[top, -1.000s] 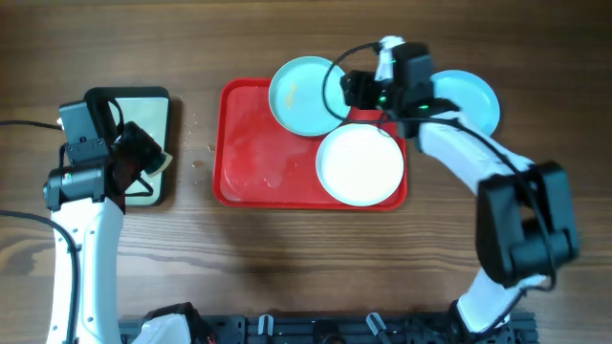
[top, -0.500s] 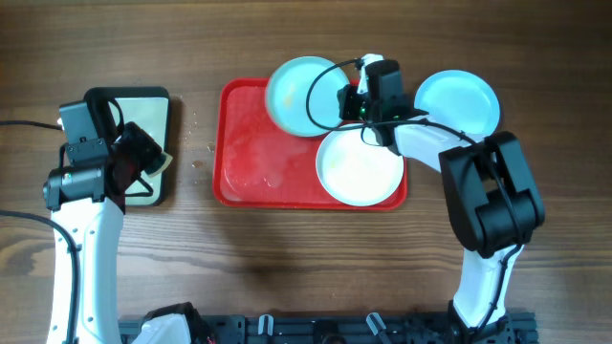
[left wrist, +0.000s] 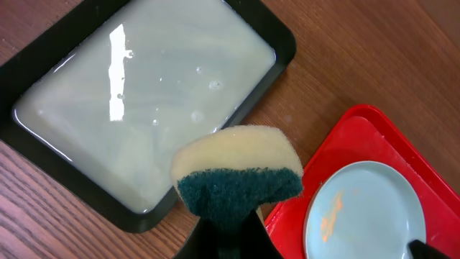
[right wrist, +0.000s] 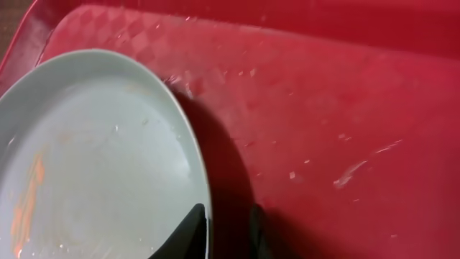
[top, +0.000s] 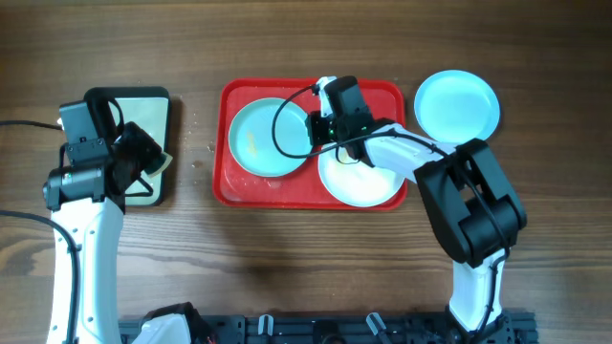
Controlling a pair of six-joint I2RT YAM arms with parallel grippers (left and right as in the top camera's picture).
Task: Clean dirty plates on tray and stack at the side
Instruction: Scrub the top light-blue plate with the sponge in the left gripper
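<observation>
On the wood-grain desk (top: 306, 277), the glossy round white plate (top: 363, 177) lies shallow and bare in the near right corner of the red plastic tray (top: 283, 189), whose floor shows a faint checkered emboss, wet streaks and a raised, rounded rim. Left of the tray, the left fingers (left wrist: 223, 239) hold a curved sponge (left wrist: 237, 169), pale yellow foam above a coarse dark green scouring layer. It hangs over the right edge of a black-rimmed rectangular pan (left wrist: 285, 47) of cloudy pale liquid. In the tray's left half sits the smeared turquoise plate (top: 266, 139), an orange streak across its smooth face. The right fingers (right wrist: 188, 234) are drawn narrow on its right rim, one above the glaze and one outside it. Beyond the tray's far right corner, the second turquoise plate (top: 457, 103) rests flat on the desk, apart from the tray.
</observation>
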